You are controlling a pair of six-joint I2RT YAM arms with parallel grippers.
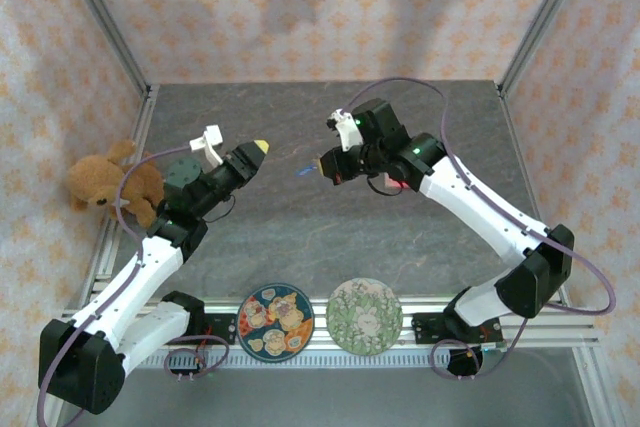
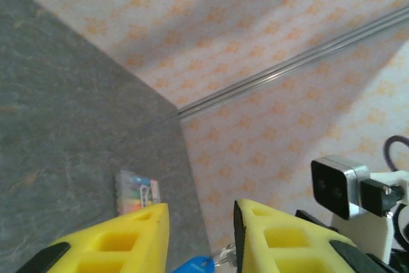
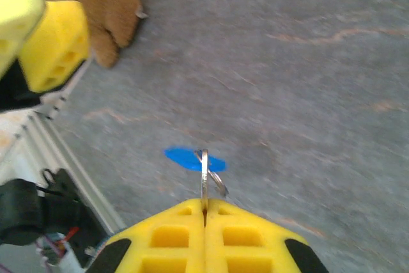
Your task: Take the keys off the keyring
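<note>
On lettering: a small flat packet with pastel stripes (image 2: 136, 192), lying on the grey stone-patterned tabletop (image 2: 57, 126) under the right arm, printed on its face but too small and blurred to read. Same for the round plate with a colourful cartoon pattern (image 1: 275, 320) and the round plate with a pale green floral pattern (image 1: 365, 316), set side by side at the near edge between the arm bases: pictures only, nothing to make out as words.

For the right gripper (image 3: 205, 208): yellow foam fingers (image 3: 172, 238) pressed flush, no gap, pinching a thin silver metal keyring (image 3: 204, 169) that stands edge-on and upright out of the tips. Hooked on that ring, a flat blue oval piece (image 3: 192, 159) (key head or tag, cannot tell which), out over the middle of the tabletop.

For the left gripper (image 2: 201, 212): yellow fingers parted by a moderate gap, gripping nothing. Seen from its own wrist camera, the blue oval piece low in that gap with a glint of metal beside it. From above, aimed at the right gripper, near the ring but apart from it.

At the left edge of the table, a brown teddy bear (image 1: 105, 182), just beside a dark green round joint cover on the left arm.
</note>
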